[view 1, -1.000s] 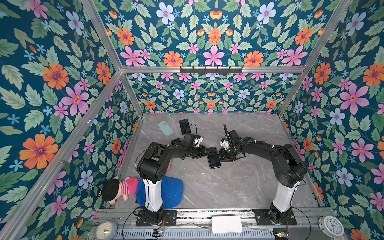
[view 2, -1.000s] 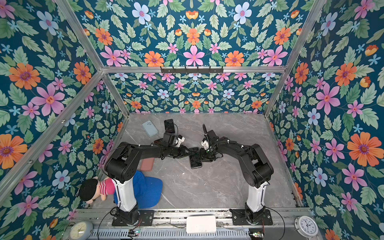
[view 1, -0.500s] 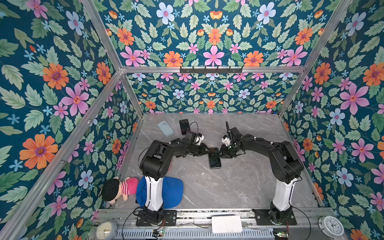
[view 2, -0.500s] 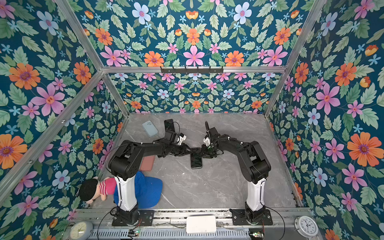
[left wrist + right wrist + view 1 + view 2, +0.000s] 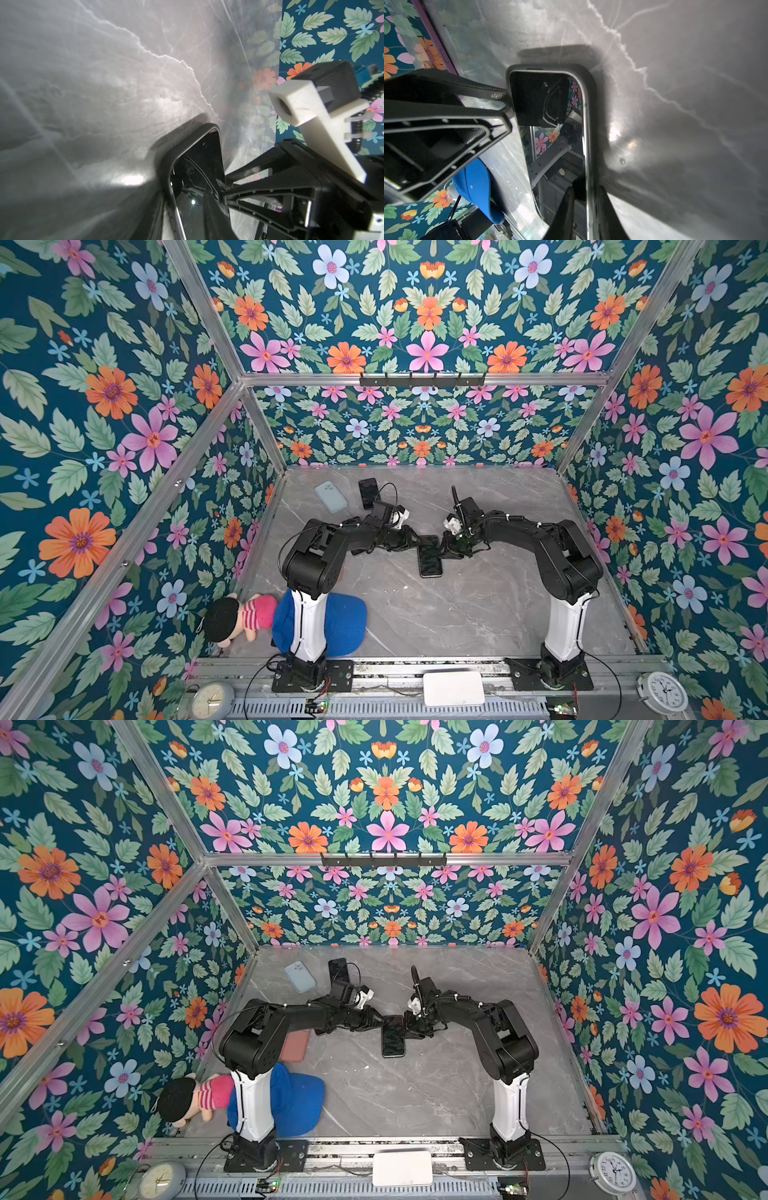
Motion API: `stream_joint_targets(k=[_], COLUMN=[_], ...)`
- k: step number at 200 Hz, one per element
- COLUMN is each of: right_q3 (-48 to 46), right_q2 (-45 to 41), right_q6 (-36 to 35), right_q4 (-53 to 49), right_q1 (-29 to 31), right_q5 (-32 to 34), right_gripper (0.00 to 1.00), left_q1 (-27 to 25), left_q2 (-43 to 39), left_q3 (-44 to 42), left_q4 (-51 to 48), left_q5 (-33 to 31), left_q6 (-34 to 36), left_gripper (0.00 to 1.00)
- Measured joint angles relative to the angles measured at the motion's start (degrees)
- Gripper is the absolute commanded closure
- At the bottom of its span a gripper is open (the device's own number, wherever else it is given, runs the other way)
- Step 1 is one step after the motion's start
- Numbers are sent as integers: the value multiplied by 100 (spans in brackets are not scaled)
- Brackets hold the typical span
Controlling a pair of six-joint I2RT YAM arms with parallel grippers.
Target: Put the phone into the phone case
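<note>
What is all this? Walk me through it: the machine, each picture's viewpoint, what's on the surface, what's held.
Two black robot arms on white posts work over a grey table. Two pictures look down from overhead; two come from cameras on the arms' wrists. Mid-table lies a dark phone with a black case around it. The right pincer pinches its edge; the left pincer touches its other side, grip unclear. Behind lie a pale blue case and another phone; nearer, a blue cap and a doll.

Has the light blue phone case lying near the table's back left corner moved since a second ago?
No. The light blue phone case sits just as far from the grey marble table's back edge as before.
</note>
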Motion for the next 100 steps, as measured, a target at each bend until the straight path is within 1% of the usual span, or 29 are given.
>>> stream_joint_targets(k=[80, 90, 100], right_q3=[-98, -96, -83], right_q2=[-33, -59, -101], right_q6=[66, 66, 68], right_q4=[144, 120, 70], right_q1=[-15, -11, -7], right_q5=[-33, -9, 31], right_gripper=[83, 82, 78], left_q1=[4, 4, 4], left_q2=[17, -4, -70], left_q3=[-9, -17, -46], left_q4=[44, 35, -20], left_q5=[42, 31, -20], left_q6=[0, 9, 24], left_gripper=[65, 63, 59])
